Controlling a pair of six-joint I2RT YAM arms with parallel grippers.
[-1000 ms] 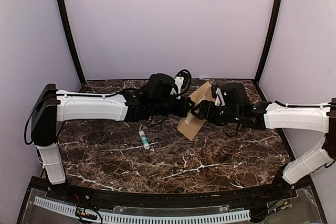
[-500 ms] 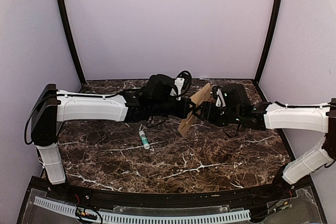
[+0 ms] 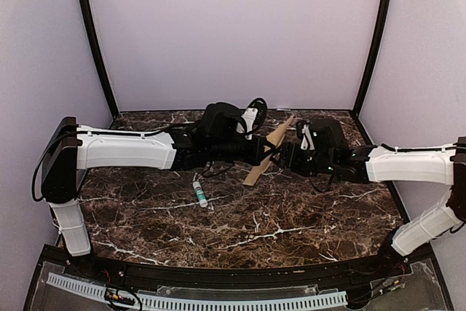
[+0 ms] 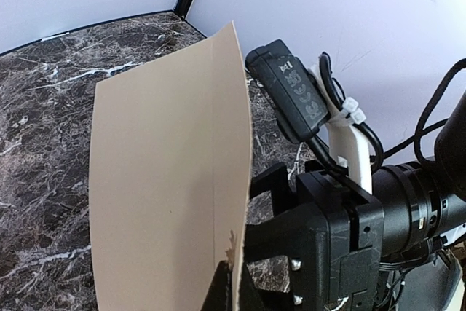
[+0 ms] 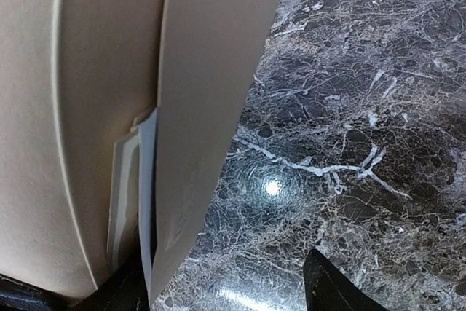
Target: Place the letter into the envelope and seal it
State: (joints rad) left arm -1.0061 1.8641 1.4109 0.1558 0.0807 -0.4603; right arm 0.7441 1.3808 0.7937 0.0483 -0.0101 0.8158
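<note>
The brown envelope point(image 3: 266, 152) hangs in the air between both arms, turned edge-on to the top camera. My left gripper point(image 3: 262, 154) is shut on its side edge; in the left wrist view the envelope point(image 4: 167, 180) rises as a broad plain sheet from my pinching fingers point(image 4: 224, 289). My right gripper point(image 3: 281, 156) is open just beside it. In the right wrist view the envelope point(image 5: 211, 71) fills the left side, and the pale edge of the letter point(image 5: 144, 180) shows between its two brown layers. The right gripper point(image 5: 218, 282) has one finger by the envelope and the other finger point(image 5: 328, 289) apart over the marble.
A small white glue stick with a green label point(image 3: 199, 192) lies on the dark marble table point(image 3: 291, 223) left of centre. Pale walls and black corner posts point(image 3: 375, 34) close in the back and sides.
The envelope has turned from facing the top camera to standing edge-on, and it sits slightly higher. Both grippers have stayed close together around it.
</note>
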